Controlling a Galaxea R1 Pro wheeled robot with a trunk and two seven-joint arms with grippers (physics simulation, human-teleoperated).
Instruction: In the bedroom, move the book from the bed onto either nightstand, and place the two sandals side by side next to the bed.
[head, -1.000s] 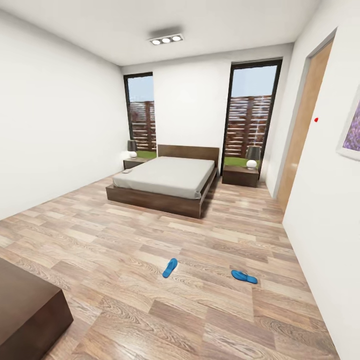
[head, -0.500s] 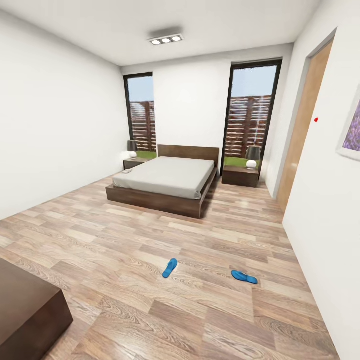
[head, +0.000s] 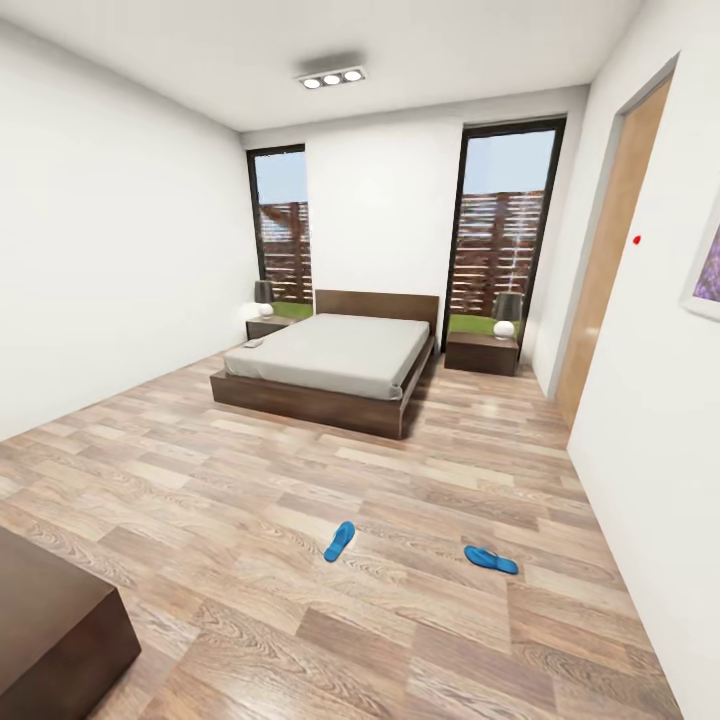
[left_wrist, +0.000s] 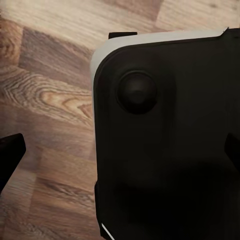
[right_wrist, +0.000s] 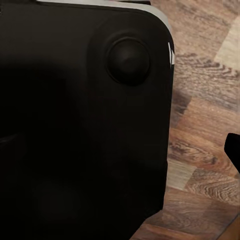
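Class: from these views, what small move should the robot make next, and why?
Probably roll forward toward the nearer sandal. Both it and the other sandal lie apart on the floor, well short of the bed, and no arm shows in the head view, so nothing is within reach yet.

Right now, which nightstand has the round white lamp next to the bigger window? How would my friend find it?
Find the big grey bed against the far wall. The nightstand stands on the bed's right side in the head view, below the taller window. Unlike the other nightstand, it sits nearest the wooden door.
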